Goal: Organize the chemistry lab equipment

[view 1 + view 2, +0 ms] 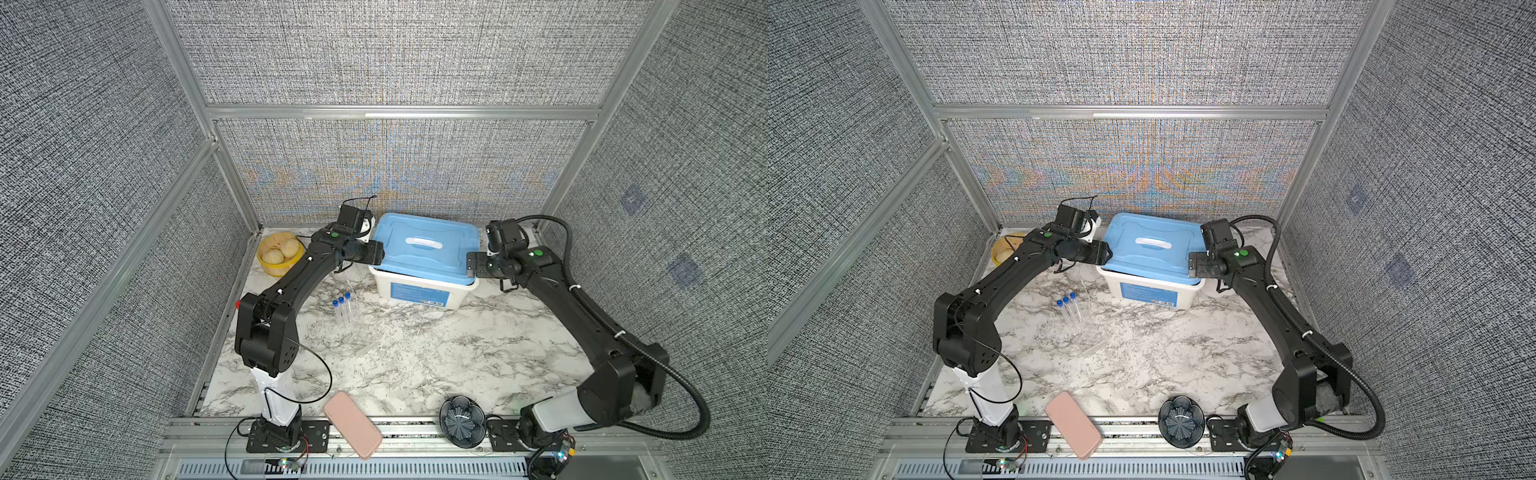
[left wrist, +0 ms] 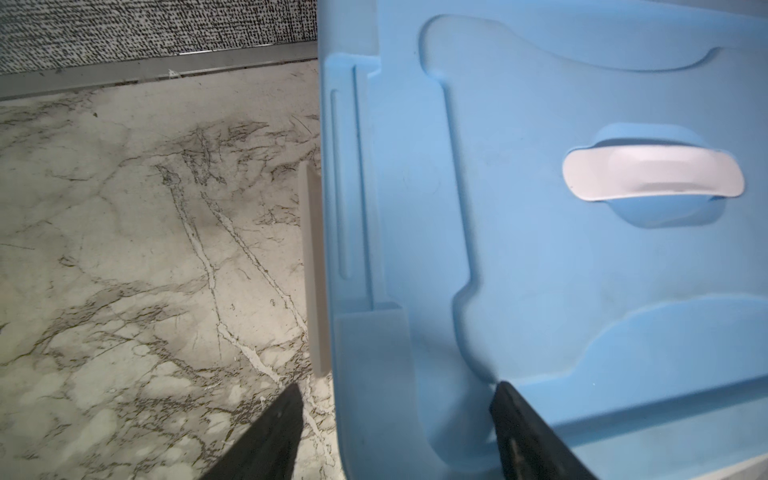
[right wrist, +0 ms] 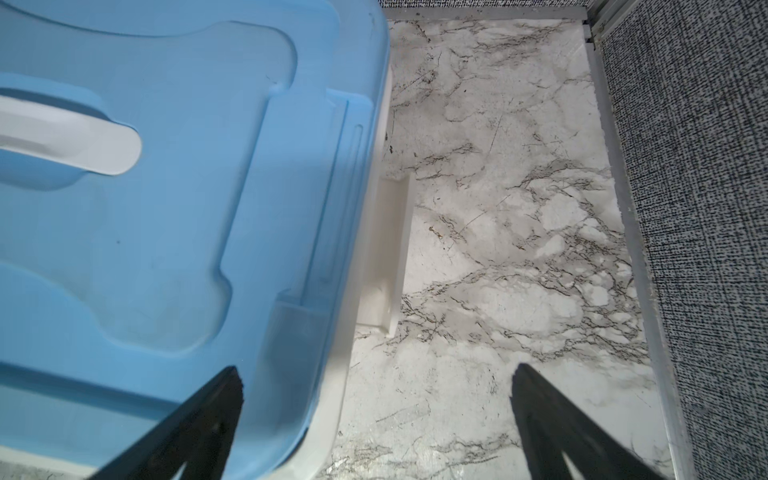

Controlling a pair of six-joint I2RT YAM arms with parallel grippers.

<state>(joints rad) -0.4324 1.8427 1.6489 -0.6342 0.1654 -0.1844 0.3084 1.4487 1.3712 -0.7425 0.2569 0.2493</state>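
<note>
Early stage: blue lid [image 1: 424, 249] seated on the white box [image 1: 419, 293], both claws at its ends, nothing stowed that can be seen.

Progress: the three blue-capped tubes [image 1: 343, 307] lie side by side on the surface [image 1: 457, 353], just in front of the box's left corner and apart from it, so they remain to be put away. The tweezers and the white stick cannot be made out in any view. By my judgement the step in hand is opening the box, with sorting to follow. Left claw [image 2: 397, 386]: spread, straddling the lid's left edge near its corner clip, one finger over the lid and one outside over the surface; no firm pinch is evident. Right claw [image 3: 376, 370]: spread wide and holding nothing, one finger above the lid's right edge and the other over bare surface.
</note>
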